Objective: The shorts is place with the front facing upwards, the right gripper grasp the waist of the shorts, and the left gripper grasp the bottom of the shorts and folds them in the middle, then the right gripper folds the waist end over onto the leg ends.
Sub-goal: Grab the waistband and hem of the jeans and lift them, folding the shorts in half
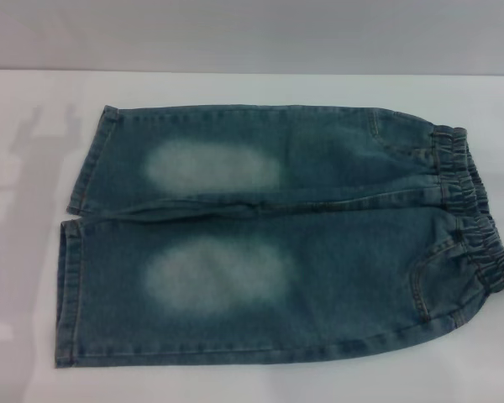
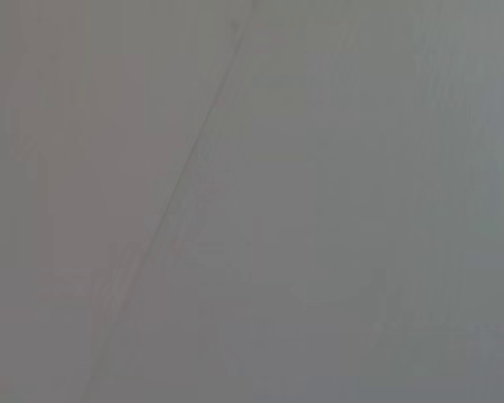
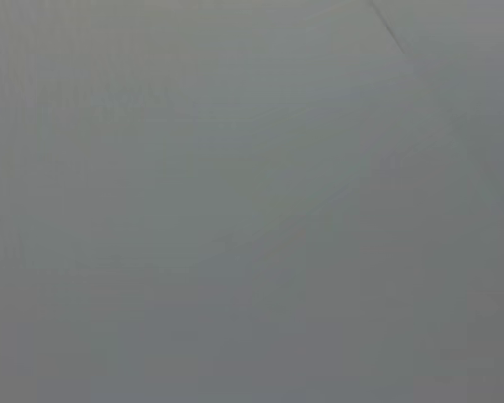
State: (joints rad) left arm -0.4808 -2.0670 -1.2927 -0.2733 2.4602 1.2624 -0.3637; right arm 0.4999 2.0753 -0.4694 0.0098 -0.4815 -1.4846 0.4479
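Observation:
The shorts (image 1: 319, 252) lie flat and spread out on the white table (image 1: 252, 88) in the head view, front side up, with two pale faded ovals on the legs. The waist of the shorts (image 1: 475, 210), a gathered elastic band, is at the right. The bottom of the shorts (image 1: 71, 285), two straight hemmed cuffs, is at the left. Neither gripper shows in any view. Both wrist views show only a plain grey surface.
The white table extends past the shorts on every side. A grey wall (image 1: 252, 34) stands behind its far edge. A faint shadow (image 1: 34, 168) falls on the table left of the cuffs.

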